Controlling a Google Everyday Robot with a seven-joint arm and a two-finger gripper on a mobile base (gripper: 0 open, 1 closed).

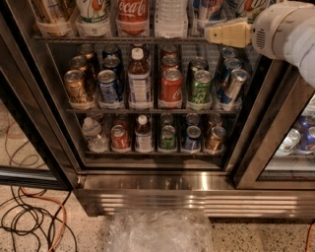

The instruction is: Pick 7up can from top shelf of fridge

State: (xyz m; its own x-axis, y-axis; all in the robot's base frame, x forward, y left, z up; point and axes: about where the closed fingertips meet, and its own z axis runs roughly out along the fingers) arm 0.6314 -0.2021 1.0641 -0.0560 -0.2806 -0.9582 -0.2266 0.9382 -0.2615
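Dim, warm light. Fridge (59, 147) interior darkens toward the back. Glare band on steel base panel (197, 183). Gripper (216, 33), upper right at top shelf (98, 39), brightly lit, near washed out.

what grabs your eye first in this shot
A white arm juts in from the upper right, its yellowish pincer at the top rack of the fridge. The racks are packed with drinks, with a red cola can at top centre. A crumpled clear plastic sheet lies on the floor in front.
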